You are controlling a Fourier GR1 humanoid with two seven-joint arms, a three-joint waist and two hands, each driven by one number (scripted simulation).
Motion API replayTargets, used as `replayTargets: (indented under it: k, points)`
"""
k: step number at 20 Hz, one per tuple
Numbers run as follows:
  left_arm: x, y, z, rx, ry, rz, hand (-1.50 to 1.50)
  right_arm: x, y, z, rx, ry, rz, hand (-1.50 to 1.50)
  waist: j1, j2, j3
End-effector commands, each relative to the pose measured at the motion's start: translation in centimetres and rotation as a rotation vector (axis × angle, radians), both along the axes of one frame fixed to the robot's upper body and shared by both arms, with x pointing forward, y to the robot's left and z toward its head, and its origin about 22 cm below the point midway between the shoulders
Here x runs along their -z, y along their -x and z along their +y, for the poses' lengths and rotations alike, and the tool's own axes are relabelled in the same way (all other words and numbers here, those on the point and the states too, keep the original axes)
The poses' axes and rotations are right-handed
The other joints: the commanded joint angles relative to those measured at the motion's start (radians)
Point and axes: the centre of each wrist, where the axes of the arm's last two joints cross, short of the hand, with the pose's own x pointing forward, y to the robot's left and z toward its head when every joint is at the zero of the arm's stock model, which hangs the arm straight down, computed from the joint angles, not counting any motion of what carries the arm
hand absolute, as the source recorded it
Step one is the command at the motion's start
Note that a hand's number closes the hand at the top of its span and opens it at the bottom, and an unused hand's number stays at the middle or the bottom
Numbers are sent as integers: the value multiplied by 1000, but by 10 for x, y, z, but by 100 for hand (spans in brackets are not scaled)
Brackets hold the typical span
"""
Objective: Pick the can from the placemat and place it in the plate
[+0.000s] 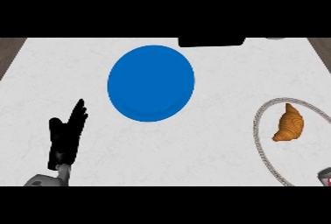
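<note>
The can [325, 176] is glimpsed at the lower right edge, well apart from the left hand [66, 135], rested with fingers straight

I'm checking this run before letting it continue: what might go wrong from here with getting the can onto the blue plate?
1. Only a sliver of the can shows at the view's lower right edge, so aiming a grasp at it may be hard.
2. The croissant lies on the same placemat and could get knocked.
3. No right hand is in view; the left hand rests open far from the can. The blue plate is also a long carry away.
</note>
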Motion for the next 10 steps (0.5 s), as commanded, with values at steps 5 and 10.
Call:
replayTargets:
  k: [5,10]
  points:
    - [-3,-6,-3,39,-10,13,0,-18,33,-28,-41,299,109,-150,26,0,-3]
    - [-1,4,-6,41,-6,12,0,-13,33,-27,-87,410,282,-150,32,1,-3]
